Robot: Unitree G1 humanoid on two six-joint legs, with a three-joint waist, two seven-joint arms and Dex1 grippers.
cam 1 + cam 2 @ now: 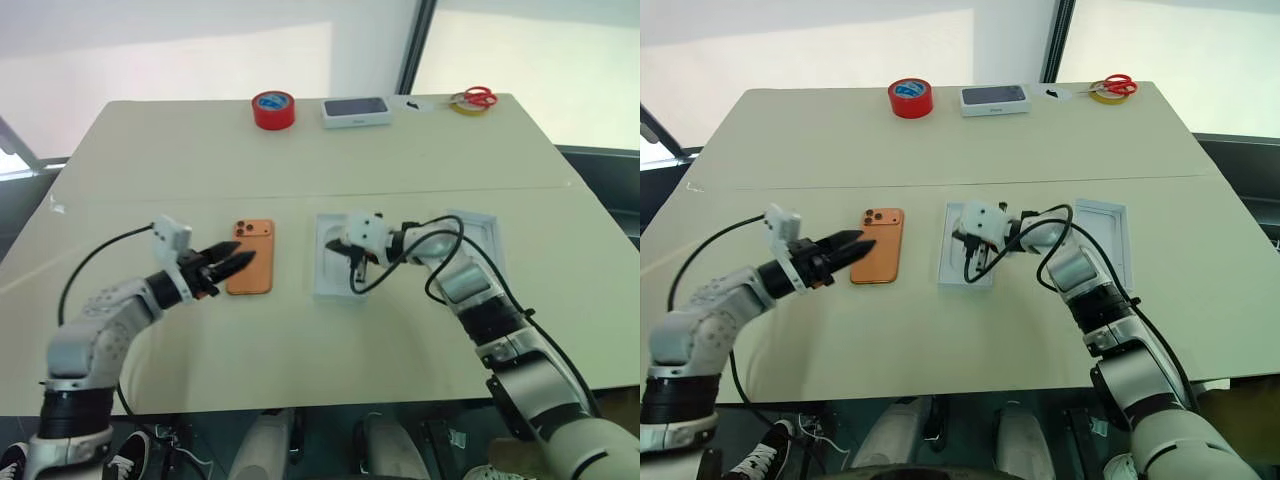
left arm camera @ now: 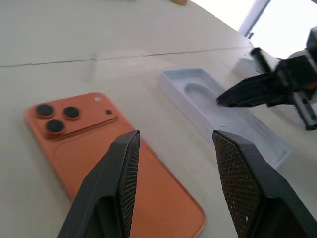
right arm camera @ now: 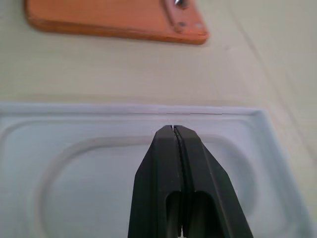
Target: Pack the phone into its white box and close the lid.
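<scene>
Left wrist view: phone (image 2: 104,153) lies flat on the worktop (image 1: 300,150), back up, directly under and ahead of the left hand (image 1: 228,264); fingers hover over the middle of its left long side, not touching as far as I can tell.
Key relation: phone is right at the left hand's tips; its long axis runs away from the robot, crossing the line the hand points along.
Nearer arm: left, clearly; right hand (image 1: 356,268) is one object over, beyond the phone's far long edge.
Left hand state: half open, holds nothing.
Right hand state: fingers pressed fully together, empty, tips hanging over the recessed white tray (image 1: 338,258).
Tray vs phone: just beside the phone, parallel to it, small gap between.
Other white piece: second shallow white rectangle (image 1: 478,240) past the right hand on its outer side; box or lid, can't tell.
Phone look: orange, rounded corners, raised camera cluster with three dark lenses at the end far from the robot.
Next move, judged: left hand closes beside the phone's left edge.
</scene>
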